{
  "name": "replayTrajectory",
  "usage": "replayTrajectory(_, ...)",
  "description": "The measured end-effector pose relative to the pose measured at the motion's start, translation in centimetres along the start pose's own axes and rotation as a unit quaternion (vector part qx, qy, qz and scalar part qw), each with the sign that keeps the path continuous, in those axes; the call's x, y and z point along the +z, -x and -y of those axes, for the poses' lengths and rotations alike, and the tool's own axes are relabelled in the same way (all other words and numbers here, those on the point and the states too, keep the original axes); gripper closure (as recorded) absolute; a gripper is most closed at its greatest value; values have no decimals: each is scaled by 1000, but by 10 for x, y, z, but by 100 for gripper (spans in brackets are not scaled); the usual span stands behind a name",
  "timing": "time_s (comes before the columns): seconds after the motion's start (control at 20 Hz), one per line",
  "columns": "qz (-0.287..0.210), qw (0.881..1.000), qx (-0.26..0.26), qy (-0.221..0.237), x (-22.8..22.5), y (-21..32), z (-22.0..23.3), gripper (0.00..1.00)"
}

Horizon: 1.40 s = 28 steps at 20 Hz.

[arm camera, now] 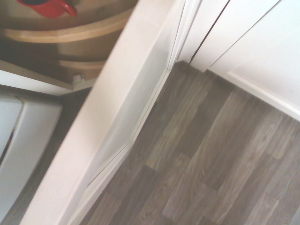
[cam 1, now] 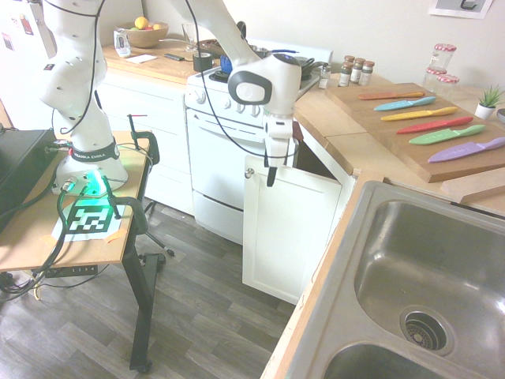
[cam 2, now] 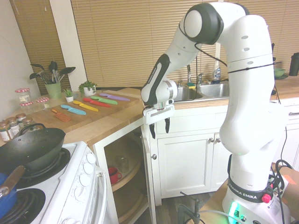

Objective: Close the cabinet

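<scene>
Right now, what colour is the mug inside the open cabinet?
The mug is red; it shows best in the second exterior view.

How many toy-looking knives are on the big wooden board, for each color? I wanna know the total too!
Orange: 1
Blue: 1
Yellow: 1
Red: 1
Green: 1
Purple: 1
Total: 6 knives

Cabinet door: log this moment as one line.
task: close cabinet | door: ajar | gripper: open, above door | red mug: inside, on shelf
</scene>
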State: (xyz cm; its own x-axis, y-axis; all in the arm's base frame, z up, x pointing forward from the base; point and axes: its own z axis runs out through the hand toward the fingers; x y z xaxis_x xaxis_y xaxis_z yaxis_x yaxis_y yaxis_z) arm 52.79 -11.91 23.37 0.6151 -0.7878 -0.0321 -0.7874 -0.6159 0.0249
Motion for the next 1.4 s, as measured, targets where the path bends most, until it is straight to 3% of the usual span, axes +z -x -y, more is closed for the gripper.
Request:
replayTrajectory(0.55,9,1000,-19,16,38,-6,35,0)
replayTrajectory(0.6,9,1000,-20,16,38,-7,35,100)
replayTrajectory(1.4,12,999,-24,20,35,-10,29,100)
